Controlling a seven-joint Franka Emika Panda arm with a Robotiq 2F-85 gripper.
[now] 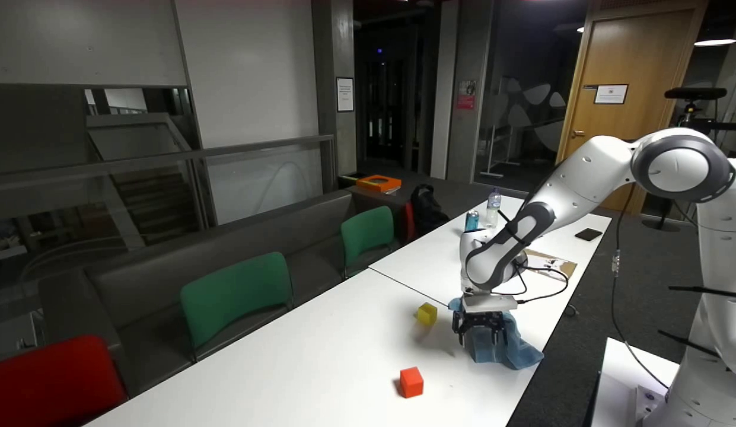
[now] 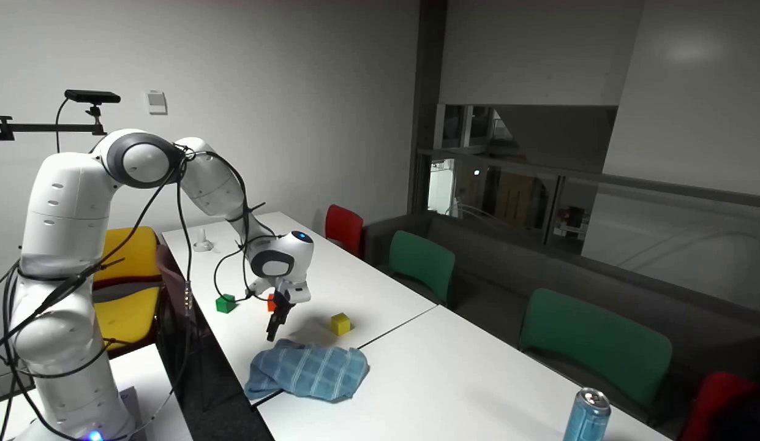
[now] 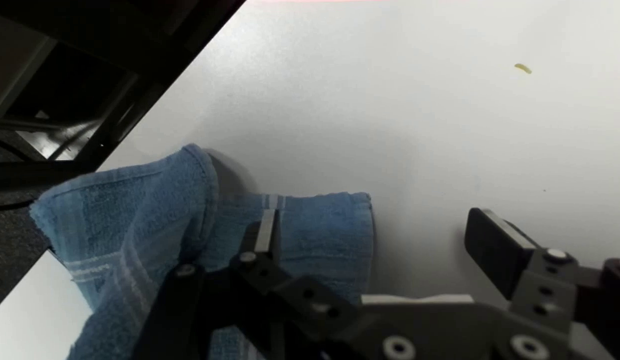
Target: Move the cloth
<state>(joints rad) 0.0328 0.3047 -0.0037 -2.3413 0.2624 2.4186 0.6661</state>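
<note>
Jaws spread wide and released, a black two-fingered robotic gripper (image 3: 374, 222) hangs low, close to a folded, pale-striped blue towelling cloth (image 2: 312, 370), which we see lying across the seam of a smooth white tabletop (image 2: 453, 367), at its edge. In the wrist view, one finger (image 3: 265, 232) overlaps the fabric; we cannot tell whether they touch. A small yellow cube (image 2: 340, 324) sits nearby.

Wrist view close above table (image 3: 339, 100)
</note>
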